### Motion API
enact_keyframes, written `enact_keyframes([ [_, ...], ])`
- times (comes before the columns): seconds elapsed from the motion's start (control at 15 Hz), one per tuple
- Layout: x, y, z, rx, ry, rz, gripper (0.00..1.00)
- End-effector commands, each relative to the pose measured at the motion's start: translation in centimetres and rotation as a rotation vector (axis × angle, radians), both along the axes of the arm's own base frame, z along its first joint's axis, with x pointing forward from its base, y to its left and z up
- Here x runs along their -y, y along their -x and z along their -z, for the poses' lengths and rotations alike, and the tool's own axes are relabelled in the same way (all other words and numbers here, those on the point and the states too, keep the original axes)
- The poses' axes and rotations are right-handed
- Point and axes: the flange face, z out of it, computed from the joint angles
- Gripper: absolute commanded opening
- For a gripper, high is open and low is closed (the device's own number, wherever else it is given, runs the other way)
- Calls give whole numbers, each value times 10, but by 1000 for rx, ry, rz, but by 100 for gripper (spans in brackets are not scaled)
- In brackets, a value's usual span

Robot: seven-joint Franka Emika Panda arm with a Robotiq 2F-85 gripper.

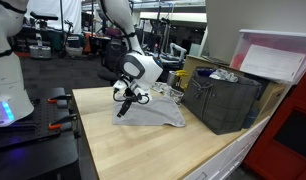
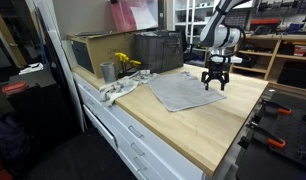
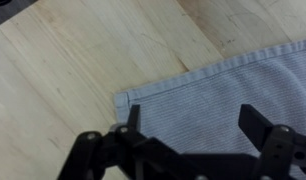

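A grey cloth (image 1: 153,112) lies flat on the wooden table (image 1: 143,150); it shows in both exterior views (image 2: 181,90) and in the wrist view (image 3: 213,100). My gripper (image 1: 128,98) hangs just above the cloth's corner, also seen in an exterior view (image 2: 215,80). In the wrist view the gripper (image 3: 193,125) is open, fingers spread wide over the cloth near its hemmed corner (image 3: 123,98). Nothing is between the fingers.
A dark fabric tote bag (image 1: 225,98) stands beside the cloth, also seen in an exterior view (image 2: 158,50). A metal cup (image 2: 107,71), yellow-handled tools (image 2: 124,62) and a crumpled rag (image 2: 118,90) lie near it. A cardboard box (image 2: 93,50) stands behind. Clamps (image 2: 278,140) grip the edge of the black plate beside the table.
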Motion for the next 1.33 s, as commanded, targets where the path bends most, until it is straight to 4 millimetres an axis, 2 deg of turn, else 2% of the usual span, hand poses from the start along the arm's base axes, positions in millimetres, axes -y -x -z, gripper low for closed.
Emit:
enact_keyframes([
  [0.0, 5, 8, -1, -5, -5, 45, 100],
  [0.33, 8, 22, 6, -24, -10, 59, 100],
  [0.87, -1, 47, 26, -72, -37, 81, 100],
  [1.07, 0, 48, 30, -66, -39, 105, 100],
  [1.27, 12, 44, 27, -48, -33, 160, 100],
])
